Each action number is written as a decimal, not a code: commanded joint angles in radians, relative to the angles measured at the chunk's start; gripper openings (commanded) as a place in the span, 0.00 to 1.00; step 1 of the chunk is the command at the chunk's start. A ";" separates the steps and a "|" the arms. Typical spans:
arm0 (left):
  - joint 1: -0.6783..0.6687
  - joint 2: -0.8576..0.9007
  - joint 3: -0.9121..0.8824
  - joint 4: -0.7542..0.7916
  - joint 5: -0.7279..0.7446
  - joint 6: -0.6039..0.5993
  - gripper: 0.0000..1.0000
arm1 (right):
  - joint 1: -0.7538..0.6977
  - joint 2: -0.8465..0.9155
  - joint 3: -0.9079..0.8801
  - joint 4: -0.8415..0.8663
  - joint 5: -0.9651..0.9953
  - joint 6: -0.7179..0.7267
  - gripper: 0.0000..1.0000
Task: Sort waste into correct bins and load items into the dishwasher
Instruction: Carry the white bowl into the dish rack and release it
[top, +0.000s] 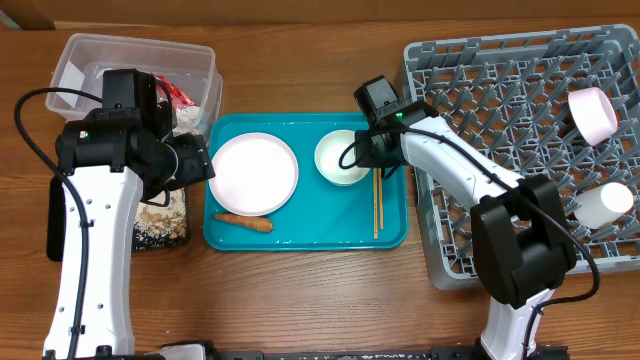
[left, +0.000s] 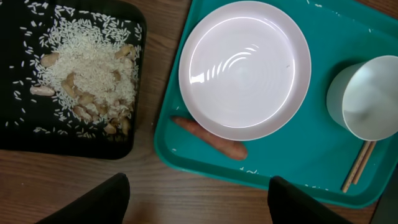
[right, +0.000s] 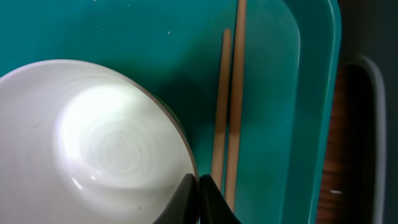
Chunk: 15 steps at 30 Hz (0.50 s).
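**Q:** Two arms show from overhead; where are yours?

**A:** My left fingers (top: 196, 162) hang by the left rim of the teal tray (top: 300, 238); my right fingers (top: 362, 150) sit at the right edge of the bowl (top: 338, 160) on that tray.

**Q:** And the other things?

**A:** The plate (top: 253, 173) lies left of the bowl; the carrot (top: 243, 221) lies just beside the plate, on my side of it; the chopsticks (top: 377, 200) lie together along the tray's right side. At the back left, the clear tub (top: 100, 50) holds a red wrapper (top: 180, 95); nearer me, the black tray (top: 150, 240) carries the food scraps (top: 165, 212). On the right, the grey rack (top: 470, 230) holds a second bowl (top: 593, 113), tipped over, and a white cup (top: 605, 205).

**Q:** What does the left wrist show?

**A:** My left fingers are spread wide with nothing in them; only bare table (left: 199, 193) shows between them. The scraps (left: 93, 71) are heaped in the black tray (left: 18, 134), with loose grains around them; the carrot (left: 211, 140) touches the rim of the plate (left: 244, 68); the bowl (left: 364, 96) and chopsticks (left: 357, 168) sit further right.

**Q:** And the right wrist?

**A:** My right fingers are closed to a thin slit, pinched on the rim of the bowl (right: 93, 143); the bowl is empty and upright; the chopsticks (right: 231, 112) lie parallel just to its right, on the teal tray (right: 124, 31).
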 joint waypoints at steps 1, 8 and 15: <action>0.004 -0.010 0.019 0.000 0.000 -0.013 0.73 | -0.017 -0.090 0.076 -0.039 0.066 -0.008 0.04; 0.004 -0.010 0.019 0.002 0.000 -0.013 0.73 | -0.051 -0.304 0.173 -0.069 0.448 -0.097 0.04; 0.004 -0.010 0.019 0.005 0.000 -0.014 0.73 | -0.144 -0.373 0.171 -0.036 0.937 -0.257 0.04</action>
